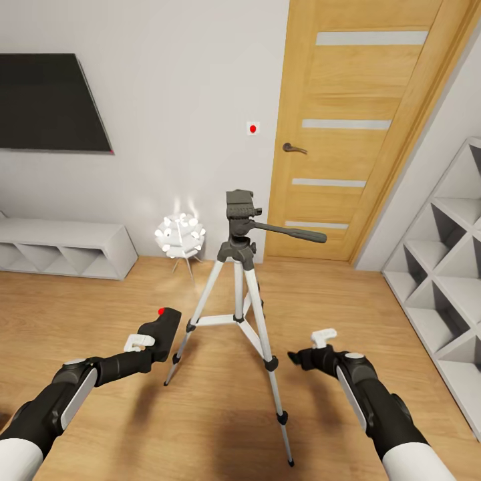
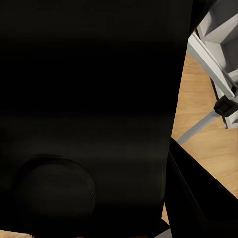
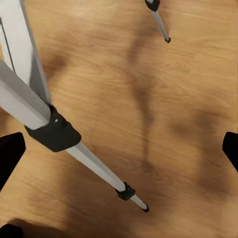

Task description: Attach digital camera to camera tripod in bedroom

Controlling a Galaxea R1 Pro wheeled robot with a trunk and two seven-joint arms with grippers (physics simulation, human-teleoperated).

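Standing upright on the plank floor, the camera tripod is the landmark: legs spread, dark head topmost, pan handle pointing toward the oak door behind it. White cube shelves lie well off on the door side; a small white spiky lamp and a low white unit stand by the wall on the other side. Bare floor lies open around all three feet. Left gripper is closed on the digital camera, red dot up, just beside the tripod's near left leg and well below its head. Left wrist view: camera body dark, close to the lens, a tripod leg beyond. Right gripper sits beside the opposite leg, fingers spread wide, nothing held; a leg joint lies near them.
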